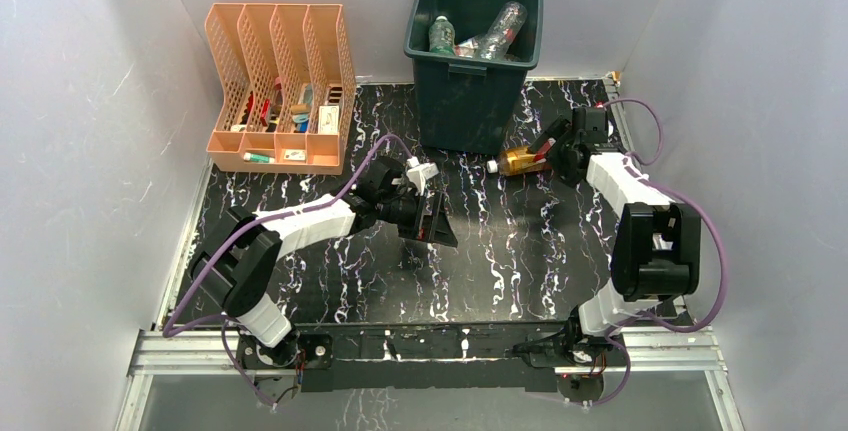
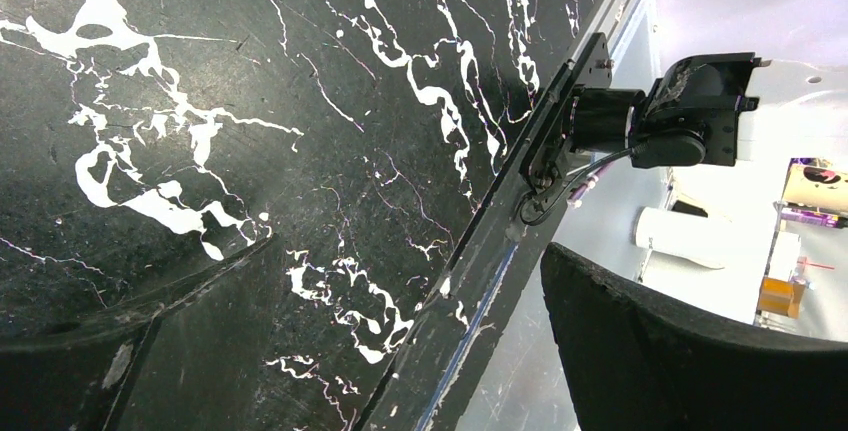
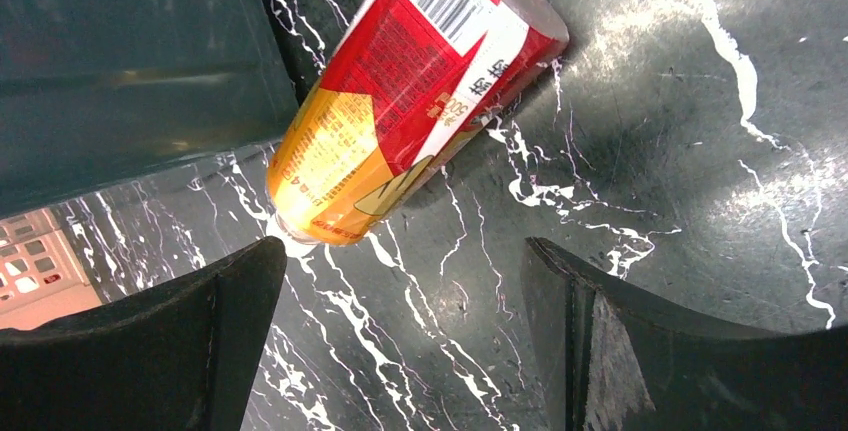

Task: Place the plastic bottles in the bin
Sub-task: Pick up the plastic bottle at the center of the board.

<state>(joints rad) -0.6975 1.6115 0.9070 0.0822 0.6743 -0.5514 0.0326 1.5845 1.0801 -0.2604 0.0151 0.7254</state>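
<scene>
Top external view: the dark green bin (image 1: 465, 101) stands at the far edge of the black marbled table (image 1: 500, 261), and several plastic bottles (image 1: 495, 33) already lie inside it, one with a green cap among clear ones. One more, an orange bottle (image 1: 520, 159) with a white cap, lies on its side on the table just to the right of the bin's base, cap end toward the bin. The right gripper (image 1: 562, 146) sits at the end of that bottle farthest from the bin.

From the right wrist, the orange bottle (image 3: 410, 91) shows a red and yellow label with a barcode (the print is too small to read), and it lies slanted just beside the bin's wall (image 3: 120, 51). The right gripper (image 3: 405, 251) has its jaws spread wide with only bare table between the fingers (image 3: 180, 351); the bottle lies just beyond the tips, not gripped.

The left gripper (image 1: 432, 219) hangs over the table in front of the bin, nearer the arm bases. Its wrist view shows the left gripper (image 2: 408, 251) with jaws spread and nothing between them. A peach file organizer (image 1: 280, 91) stands to the left of the bin.
</scene>
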